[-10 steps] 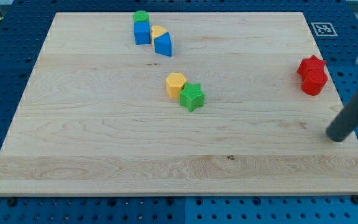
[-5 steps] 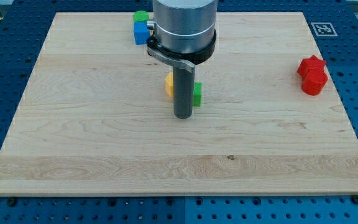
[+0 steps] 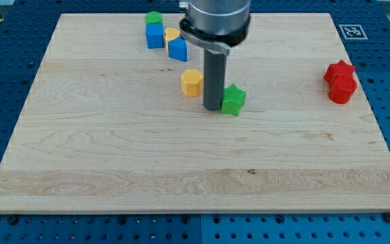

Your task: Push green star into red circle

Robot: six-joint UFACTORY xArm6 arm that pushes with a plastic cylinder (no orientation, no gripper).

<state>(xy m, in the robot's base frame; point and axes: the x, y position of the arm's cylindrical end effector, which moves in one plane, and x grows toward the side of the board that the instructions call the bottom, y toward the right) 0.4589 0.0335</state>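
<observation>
The green star [image 3: 234, 100] lies near the middle of the wooden board [image 3: 114, 156]. My tip [image 3: 212, 108] stands against the star's left side, between it and the yellow hexagon [image 3: 191, 82]. The red circle [image 3: 342, 91] sits near the board's right edge, just below and touching a red star [image 3: 338, 70]. The green star is far to the left of the red circle.
At the view's top there is a cluster: a green circle [image 3: 154, 18], a blue cube [image 3: 156, 35], a yellow block [image 3: 172, 34] and a blue block [image 3: 178, 49]. A tag marker [image 3: 352, 31] lies off the board's top right corner.
My rod came from the board's right edge to the middle, then moved right. The green star has slid right, away from the yellow hexagon.
</observation>
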